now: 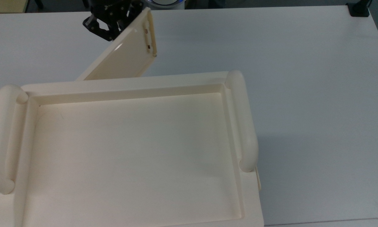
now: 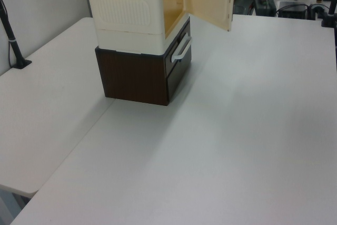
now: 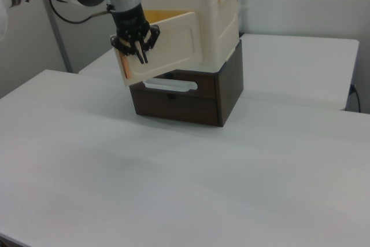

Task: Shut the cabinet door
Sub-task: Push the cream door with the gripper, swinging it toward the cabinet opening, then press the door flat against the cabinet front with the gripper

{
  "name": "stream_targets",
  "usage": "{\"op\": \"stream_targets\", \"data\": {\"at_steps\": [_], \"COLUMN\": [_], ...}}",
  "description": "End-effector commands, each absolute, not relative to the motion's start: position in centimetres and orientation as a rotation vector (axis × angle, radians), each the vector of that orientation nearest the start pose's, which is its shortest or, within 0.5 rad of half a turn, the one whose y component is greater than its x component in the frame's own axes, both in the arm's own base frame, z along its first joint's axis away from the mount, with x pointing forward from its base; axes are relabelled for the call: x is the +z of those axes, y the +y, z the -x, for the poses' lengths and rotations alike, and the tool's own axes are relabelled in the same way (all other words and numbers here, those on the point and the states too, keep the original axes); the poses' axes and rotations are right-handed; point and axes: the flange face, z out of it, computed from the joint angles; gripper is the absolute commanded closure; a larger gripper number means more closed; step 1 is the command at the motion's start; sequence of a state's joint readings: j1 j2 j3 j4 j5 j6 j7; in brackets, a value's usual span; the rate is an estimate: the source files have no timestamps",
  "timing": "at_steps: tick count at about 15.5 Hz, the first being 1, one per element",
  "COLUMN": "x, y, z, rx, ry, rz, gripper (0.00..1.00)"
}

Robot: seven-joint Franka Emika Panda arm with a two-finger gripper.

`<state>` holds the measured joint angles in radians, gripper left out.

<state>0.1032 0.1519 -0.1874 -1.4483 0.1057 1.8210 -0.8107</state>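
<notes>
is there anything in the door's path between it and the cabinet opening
Nothing visible. The cabinet door hangs part open with the gripper at its outer face, and the gap to the cabinet front looks free.
</notes>
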Motion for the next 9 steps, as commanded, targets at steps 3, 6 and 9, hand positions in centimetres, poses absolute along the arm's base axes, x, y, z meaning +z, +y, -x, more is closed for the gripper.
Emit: {"op": "stream_targets", "data": {"at_steps": [3,6,9], "x": [61.7,60.1,59.3], "y": [2.1,4.9,7.2], "z": [-65.4,-66.9,-68.4], "rx": [-0.553,-0.613,-0.727], "ry": [-0.866,-0.776,-0.625], "rz": [2.989,2.999,2.999], "gripper": [0.91,0.92,0.92]}}
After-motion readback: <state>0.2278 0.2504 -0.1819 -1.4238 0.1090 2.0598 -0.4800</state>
